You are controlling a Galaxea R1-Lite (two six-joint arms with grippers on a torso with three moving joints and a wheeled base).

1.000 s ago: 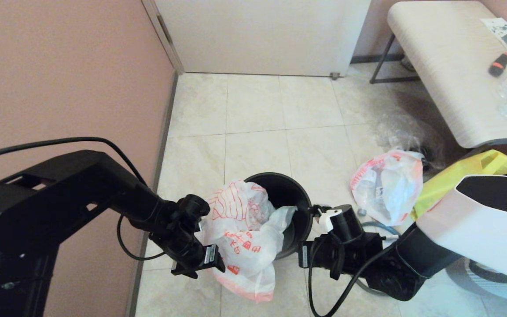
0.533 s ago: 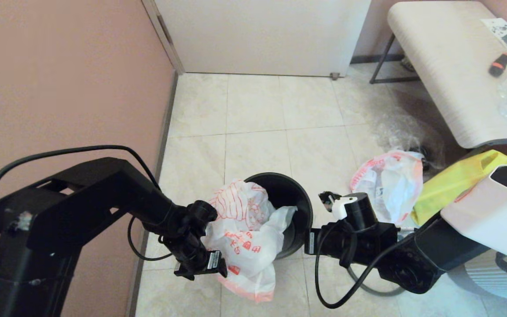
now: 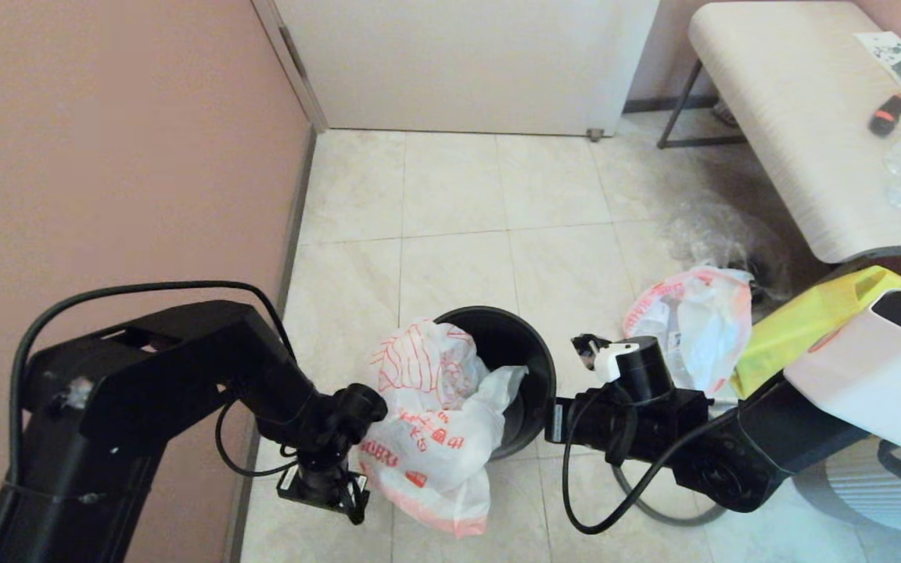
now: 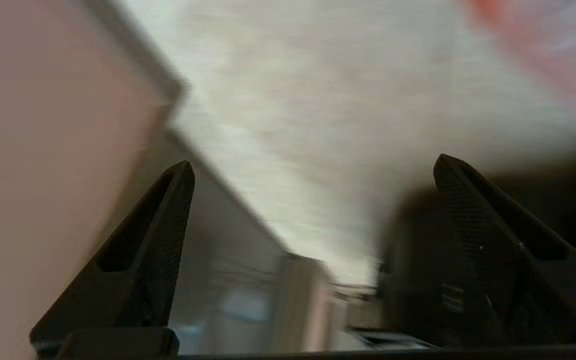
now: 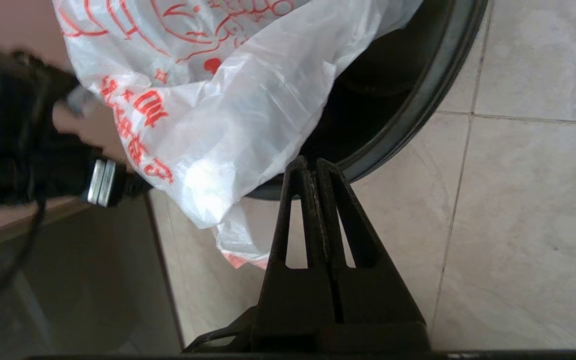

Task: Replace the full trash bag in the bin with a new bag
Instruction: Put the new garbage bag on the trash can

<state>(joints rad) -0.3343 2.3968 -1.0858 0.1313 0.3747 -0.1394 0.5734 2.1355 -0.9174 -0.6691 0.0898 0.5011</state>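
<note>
The black bin (image 3: 533,352) stands on the tiled floor. The new bag (image 3: 431,426), white with red print, lies crumpled over the bin's left and near rim and hangs down outside it; the right wrist view shows it as new bag (image 5: 228,115) over the bin (image 5: 418,100). My left gripper (image 3: 337,500) hangs beside that bag near the wall, tilted toward the floor. Its left gripper (image 4: 313,167) jaws stand wide open and hold nothing. My right gripper (image 3: 551,430) is shut, with the right gripper (image 5: 310,162) tips at the bin's near right rim. The full trash bag (image 3: 689,328) lies on the floor to the right.
A pink wall (image 3: 106,156) runs close along the left arm. A yellow tote (image 3: 818,320) and a clear plastic bag (image 3: 712,231) lie past the full bag. A pale bench (image 3: 795,117) with bottles stands at the back right, a white door (image 3: 466,62) behind.
My left gripper has opened, come off the new bag and swung down and back toward the wall. The right arm has drawn back a little to the right, still shut.
</note>
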